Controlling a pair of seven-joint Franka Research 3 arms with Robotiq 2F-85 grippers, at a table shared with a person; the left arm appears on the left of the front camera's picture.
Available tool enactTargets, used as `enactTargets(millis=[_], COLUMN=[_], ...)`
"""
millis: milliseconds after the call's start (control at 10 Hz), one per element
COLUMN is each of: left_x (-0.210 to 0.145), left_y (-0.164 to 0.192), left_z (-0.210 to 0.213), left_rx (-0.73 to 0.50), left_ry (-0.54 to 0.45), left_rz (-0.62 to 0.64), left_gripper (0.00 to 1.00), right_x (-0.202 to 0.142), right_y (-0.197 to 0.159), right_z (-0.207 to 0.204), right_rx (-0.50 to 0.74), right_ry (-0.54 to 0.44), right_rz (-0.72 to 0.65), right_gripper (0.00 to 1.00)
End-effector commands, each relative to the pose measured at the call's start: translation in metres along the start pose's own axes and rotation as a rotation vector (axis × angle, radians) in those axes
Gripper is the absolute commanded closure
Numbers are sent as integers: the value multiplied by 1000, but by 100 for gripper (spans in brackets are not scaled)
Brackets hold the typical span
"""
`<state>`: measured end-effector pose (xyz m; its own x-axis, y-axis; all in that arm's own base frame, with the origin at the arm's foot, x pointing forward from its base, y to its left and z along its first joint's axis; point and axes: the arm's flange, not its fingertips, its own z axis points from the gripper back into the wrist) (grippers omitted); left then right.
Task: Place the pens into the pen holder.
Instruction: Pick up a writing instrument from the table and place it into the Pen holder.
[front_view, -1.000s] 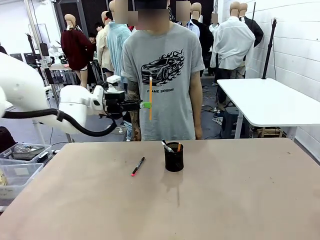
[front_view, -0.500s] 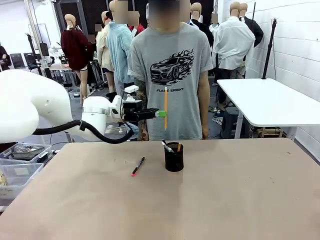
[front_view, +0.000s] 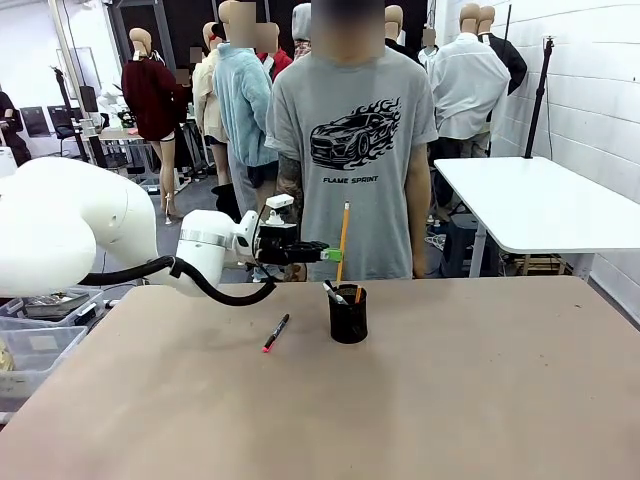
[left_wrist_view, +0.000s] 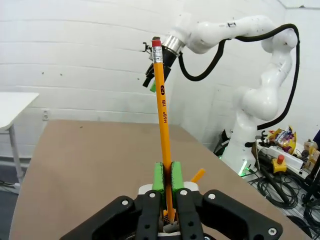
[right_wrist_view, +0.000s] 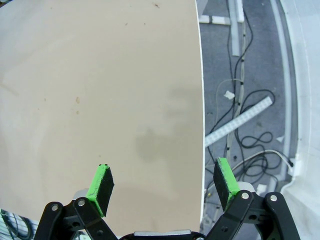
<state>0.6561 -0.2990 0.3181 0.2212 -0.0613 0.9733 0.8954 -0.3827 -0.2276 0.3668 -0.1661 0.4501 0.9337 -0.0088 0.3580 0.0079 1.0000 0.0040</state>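
Observation:
My left gripper is shut on a yellow-orange pencil, held nearly upright with its lower tip just over the black mesh pen holder. A dark pen with a pale tip and an orange stick stand in the holder. To the holder's left a black pen with a red-pink end lies on the table. In the left wrist view the pencil rises between the green pads, eraser end up. My right gripper is open high above the bare table.
A person in a grey T-shirt stands at the far edge, right behind the holder. Clear plastic bins sit off the table's left side. A white table stands at back right. Cables lie on the floor beyond the table edge.
My left gripper has carried the pencil rightward and down, from left of the holder to just over it. The person has shifted slightly right.

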Motion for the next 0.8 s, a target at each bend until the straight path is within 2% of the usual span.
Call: enactTargets(millis=[0, 200, 700], left_x=[8, 1, -14], left_y=[8, 9, 5], left_z=[-4, -15, -28], left_rx=[55, 91, 93], left_ry=[13, 61, 69], left_rz=[-62, -81, -100], left_gripper=[100, 100, 100], right_x=[-1, -1, -1], right_y=[2, 2, 2], right_z=[-2, -2, -2], right_rx=[-29, -29, -29], right_ry=[1, 1, 1], right_rz=[-10, -10, -10], right_gripper=[0, 0, 0])
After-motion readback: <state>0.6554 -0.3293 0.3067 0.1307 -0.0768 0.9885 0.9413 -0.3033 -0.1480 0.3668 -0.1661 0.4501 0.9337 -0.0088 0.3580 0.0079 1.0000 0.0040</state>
